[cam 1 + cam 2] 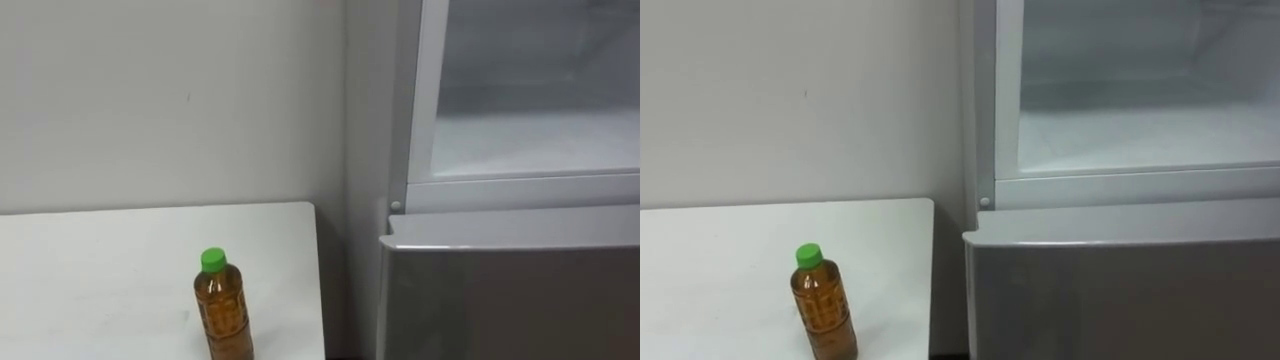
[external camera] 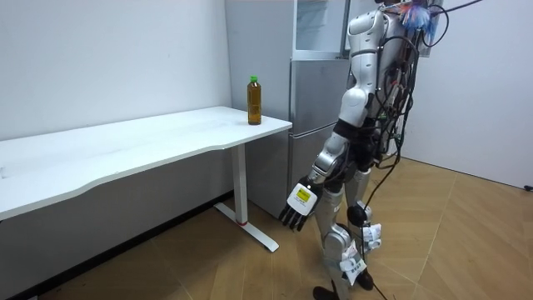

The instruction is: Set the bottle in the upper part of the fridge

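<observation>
The bottle (image 1: 224, 312) stands untouched near the right edge of the table (image 1: 90, 270), beside the fridge (image 1: 500, 300); its upper compartment (image 1: 535, 140) looks open; the left hand (image 2: 301, 202) hangs slack-fingered and empty; the pick-up isn't begun, so reaching and grasping come next, I'd judge.

White long table (image 2: 125, 148) on T-legs against plain pale wall (image 2: 100, 58); herringbone wood floor (image 2: 462, 242); even indoor light.

Bottle (image 1: 224, 308) upright on table (image 1: 100, 270) corner; fridge (image 1: 520, 150) just right.
</observation>
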Tool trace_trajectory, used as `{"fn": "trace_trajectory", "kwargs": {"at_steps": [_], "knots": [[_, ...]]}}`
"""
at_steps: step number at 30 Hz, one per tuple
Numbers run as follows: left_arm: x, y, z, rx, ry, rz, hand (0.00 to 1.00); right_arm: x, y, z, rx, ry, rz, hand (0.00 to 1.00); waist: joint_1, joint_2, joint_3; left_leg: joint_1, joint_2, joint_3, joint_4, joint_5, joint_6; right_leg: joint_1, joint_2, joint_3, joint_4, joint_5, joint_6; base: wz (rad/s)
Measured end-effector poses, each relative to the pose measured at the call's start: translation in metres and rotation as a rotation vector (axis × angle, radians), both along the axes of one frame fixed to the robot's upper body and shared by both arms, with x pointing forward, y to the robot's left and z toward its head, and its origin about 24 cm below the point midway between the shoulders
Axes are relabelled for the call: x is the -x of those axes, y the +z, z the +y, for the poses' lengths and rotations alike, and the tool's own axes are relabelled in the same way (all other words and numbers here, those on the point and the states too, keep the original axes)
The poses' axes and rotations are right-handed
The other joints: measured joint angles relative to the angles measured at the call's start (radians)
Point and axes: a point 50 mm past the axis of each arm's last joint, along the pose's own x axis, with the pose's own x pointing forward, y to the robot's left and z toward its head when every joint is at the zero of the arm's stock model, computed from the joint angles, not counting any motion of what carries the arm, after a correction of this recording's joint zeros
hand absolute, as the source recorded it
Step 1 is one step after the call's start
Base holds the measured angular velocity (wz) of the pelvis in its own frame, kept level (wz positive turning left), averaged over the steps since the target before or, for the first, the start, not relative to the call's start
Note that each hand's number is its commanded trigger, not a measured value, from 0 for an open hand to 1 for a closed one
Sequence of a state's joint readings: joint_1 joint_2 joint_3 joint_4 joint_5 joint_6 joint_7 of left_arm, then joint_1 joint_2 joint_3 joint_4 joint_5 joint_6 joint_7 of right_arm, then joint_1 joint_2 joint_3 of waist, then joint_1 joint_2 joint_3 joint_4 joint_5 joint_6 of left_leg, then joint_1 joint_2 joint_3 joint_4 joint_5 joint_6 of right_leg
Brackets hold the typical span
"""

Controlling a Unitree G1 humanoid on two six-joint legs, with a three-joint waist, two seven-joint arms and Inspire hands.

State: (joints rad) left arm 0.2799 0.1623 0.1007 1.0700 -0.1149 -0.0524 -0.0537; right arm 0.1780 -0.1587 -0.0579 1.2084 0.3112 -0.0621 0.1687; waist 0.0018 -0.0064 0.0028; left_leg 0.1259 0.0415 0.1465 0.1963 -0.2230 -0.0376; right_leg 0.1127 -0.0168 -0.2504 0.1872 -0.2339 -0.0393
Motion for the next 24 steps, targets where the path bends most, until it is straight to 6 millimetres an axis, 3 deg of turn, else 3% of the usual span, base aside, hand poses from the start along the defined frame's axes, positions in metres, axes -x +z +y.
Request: {"fn": "trace_trajectory", "kwargs": {"at_steps": [4, 13, 19, 22, 24], "knots": [[-0.005, 0.0, 0.001, -0.003, -0.006, -0.013, 0.0, -0.009, 0.002, 0.001, -0.022, 0.015, -0.045, 0.0, 0.001, -0.003, 0.001, -0.008, 0.0, 0.003, 0.0, 0.0, 0.0, -0.004, -0.001, 0.0, 0.0, 0.0, 0.0, 0.0], [-0.009, 0.001, 0.001, -0.012, -0.05, -0.032, 0.0, -0.062, 0.021, 0.01, -0.093, 0.155, -0.302, 0.0, 0.004, -0.001, 0.002, -0.008, 0.0, 0.006, 0.0, 0.0, 0.0, -0.008, -0.001, -0.001, 0.002, 0.001, 0.0, 0.0], [-0.018, 0.002, -0.001, 0.01, -0.08, -0.06, 0.0, -0.107, 0.057, 0.026, -0.116, 0.282, -0.563, 0.0, 0.008, 0.008, 0.0031, -0.01, 0.001, 0.007, 0.003, 0.0, 0.0, -0.007, 0.0, 0.0, 0.002, 0.002, 0.0, -0.01], [-0.019, 0.002, -0.002, 0.019, -0.087, -0.065, 0.0, -0.126, 0.075, 0.035, -0.131, 0.339, -0.673, 0.0, 0.008, 0.013, -0.0002, -0.009, 0.002, 0.007, 0.003, 0.0, 0.0, -0.007, 0.0, 0.001, 0.003, 0.003, -0.001, -0.02], [-0.02, 0.002, -0.002, 0.021, -0.089, -0.07, 0.0, -0.128, 0.078, 0.038, -0.136, 0.36, -0.677, 0.0, 0.01, 0.014, 0.0067, -0.01, 0.002, 0.007, 0.002, 0.0, 0.0, -0.009, 0.0, 0.002, 0.006, 0.003, -0.001, 0.0]]}}
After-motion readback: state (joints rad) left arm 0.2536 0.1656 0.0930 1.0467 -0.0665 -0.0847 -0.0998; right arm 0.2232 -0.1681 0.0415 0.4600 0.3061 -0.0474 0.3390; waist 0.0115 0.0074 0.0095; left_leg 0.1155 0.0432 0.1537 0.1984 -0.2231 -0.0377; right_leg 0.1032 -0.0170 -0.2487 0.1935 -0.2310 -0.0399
